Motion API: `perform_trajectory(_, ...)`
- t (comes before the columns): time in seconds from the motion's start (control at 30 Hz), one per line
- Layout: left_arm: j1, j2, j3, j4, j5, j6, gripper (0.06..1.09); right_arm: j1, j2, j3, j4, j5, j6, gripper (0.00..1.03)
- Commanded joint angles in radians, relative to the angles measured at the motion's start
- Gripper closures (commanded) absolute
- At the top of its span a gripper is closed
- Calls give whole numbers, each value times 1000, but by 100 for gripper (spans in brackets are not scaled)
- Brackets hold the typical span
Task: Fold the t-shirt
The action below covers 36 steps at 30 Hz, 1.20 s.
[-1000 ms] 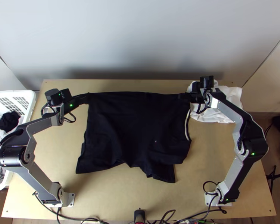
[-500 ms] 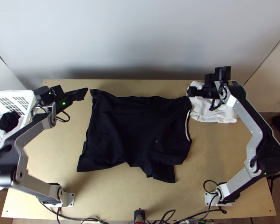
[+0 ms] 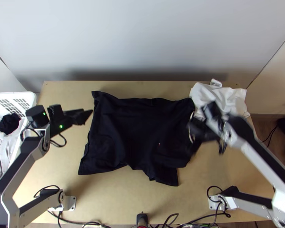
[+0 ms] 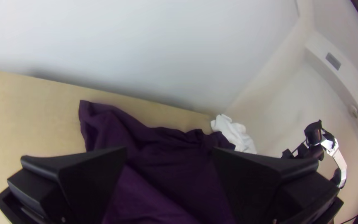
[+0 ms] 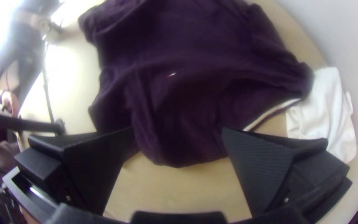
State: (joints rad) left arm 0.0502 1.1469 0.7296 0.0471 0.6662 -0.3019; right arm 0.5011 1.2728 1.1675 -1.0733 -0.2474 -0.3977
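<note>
We have the t-shirt [image 3: 138,129] spread, rumpled, between left and right edges of the worktop [image 3: 116,197], probably for access from both sides; our left gripper [image 4: 169,152] and right gripper [image 5: 179,132], fingers parted, empty, leave it free.

Even, fairly bright light falls on the light wooden table [image 3: 59,155], with a soft shadow along the foot of the smooth pale-grey wall [image 3: 142,38] beyond its far edge and a fainter one near the left base, while the black cloth t-shirt [image 3: 131,125] loses most of its inner folds to darkness. In the right wrist view, white glare burns out the upper left corner and leaves a pale sheen on the tabletop. Motion blur smears the silver-and-black right arm [image 3: 256,155]; both wrist views bend straight edges and darken at the corners.
</note>
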Motion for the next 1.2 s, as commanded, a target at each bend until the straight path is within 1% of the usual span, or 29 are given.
perform_trajectory(0.0, -67, -81, -75, -87, 12, -6, 10, 343, -204, -269, 75, 142, -13, 5)
perform_trajectory(0.03, -76, -81, -76, -87, 12, -11, 10, 381, -204, -287, 88, 149, 2, 5)
perform_trajectory(0.13, -81, -85, -78, -93, 10, -16, 10, 491, -181, -307, 108, 149, 88, 5)
perform_trajectory(0.17, -81, -85, -79, -96, 10, -17, 10, 507, -168, -307, 119, 148, 109, 5)
perform_trajectory(0.23, -79, -87, -78, -105, 9, -16, 10, 541, -136, -301, 127, 103, 154, 5)
perform_trajectory(0.27, -76, -90, -79, -112, 9, -16, 10, 545, -121, -298, 127, 66, 171, 5)
perform_trajectory(0.3, -75, -90, -79, -113, 9, -16, 10, 551, -112, -296, 127, 34, 180, 5)
perform_trajectory(0.33, -69, -90, -81, -118, 9, -16, 10, 567, -102, -298, 128, 22, 195, 5)
perform_trajectory(0.43, -64, -90, -82, -121, 9, -16, 10, 605, -72, -318, 159, 8, 209, 5)
perform_trajectory(0.57, -62, -87, -81, -119, 9, -16, 10, 663, -13, -308, 216, -24, 258, 5)
perform_trajectory(0.67, -64, -82, -75, -118, 7, -16, 10, 677, 33, -312, 245, -26, 270, 5)
perform_trajectory(0.8, -53, -82, -68, -119, 7, -14, 10, 666, 60, -348, 299, -23, 258, 5)
perform_trajectory(1.0, -27, -87, -67, -125, 9, -13, 10, 602, 79, -387, 355, -21, 232, 7)
perform_trajectory(1.03, -27, -87, -67, -127, 9, -11, 10, 590, 83, -393, 372, -21, 234, 9)
perform_trajectory(1.1, -27, -85, -67, -130, 9, -11, 10, 562, 97, -401, 397, -21, 237, 21)
perform_trajectory(1.13, -27, -85, -65, -130, 9, -11, 10, 547, 102, -402, 411, -21, 238, 30)
perform_trajectory(1.17, -29, -85, -65, -130, 9, -11, 10, 534, 103, -402, 420, -23, 243, 41)
